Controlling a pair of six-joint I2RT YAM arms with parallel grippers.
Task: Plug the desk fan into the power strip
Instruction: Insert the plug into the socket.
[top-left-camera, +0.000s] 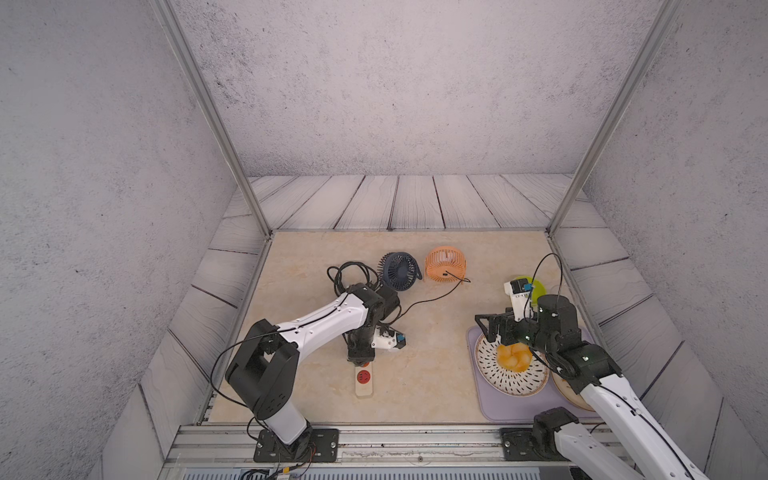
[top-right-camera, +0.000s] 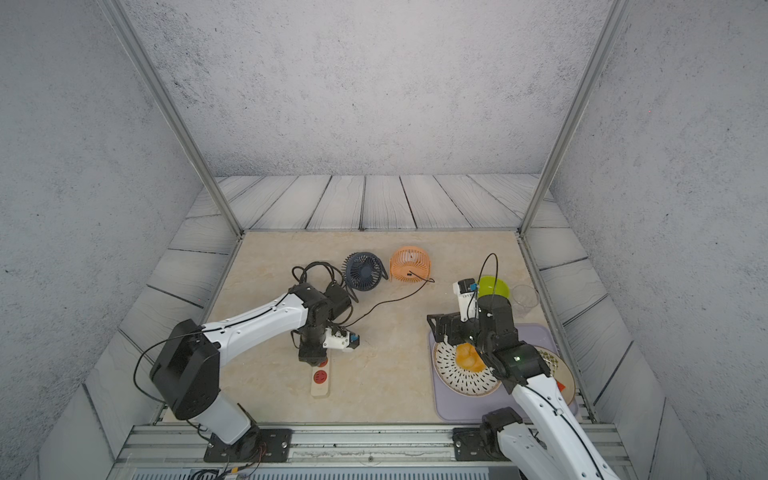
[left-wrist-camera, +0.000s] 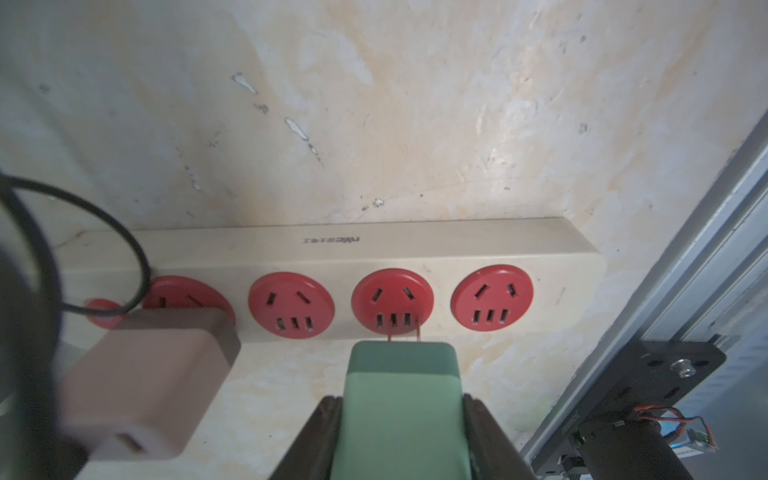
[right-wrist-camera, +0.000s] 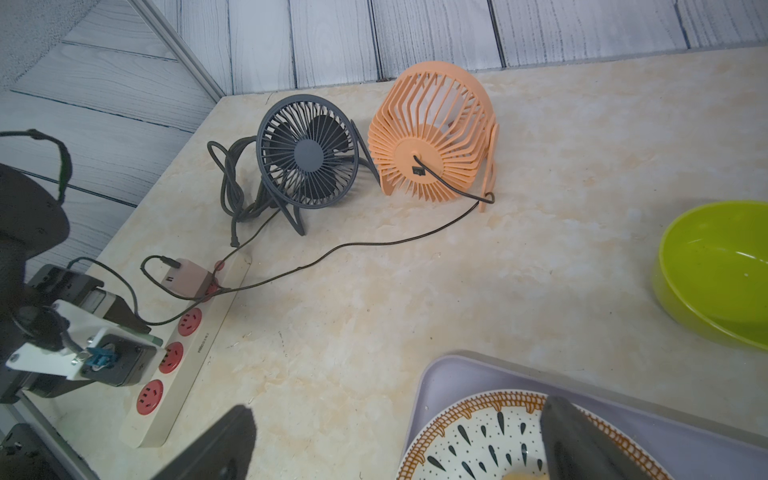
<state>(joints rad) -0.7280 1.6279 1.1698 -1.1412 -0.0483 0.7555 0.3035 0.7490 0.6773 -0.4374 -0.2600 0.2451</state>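
The cream power strip (left-wrist-camera: 415, 249) lies on the table under my left arm in both top views (top-left-camera: 365, 384) (top-right-camera: 320, 384). My left gripper (left-wrist-camera: 401, 399) is shut on a green plug (left-wrist-camera: 401, 374). The plug's two prongs reach the lower slots of the third red socket (left-wrist-camera: 392, 291) from the button end. A pink adapter (left-wrist-camera: 158, 365) sits in the first socket. A dark blue fan (right-wrist-camera: 307, 153) and an orange fan (right-wrist-camera: 432, 133) stand behind, their black cords running toward the strip. My right gripper (right-wrist-camera: 399, 411) hangs open over a plate's edge, holding nothing.
A lilac tray (top-left-camera: 498, 409) at the front right carries a patterned plate (top-left-camera: 490, 370) with orange food (top-left-camera: 513, 357). A green bowl (right-wrist-camera: 715, 270) and a clear cup (top-right-camera: 523, 297) stand behind it. A coiled black cord (top-left-camera: 349, 274) lies left of the blue fan. A metal rail (top-left-camera: 415, 440) edges the front.
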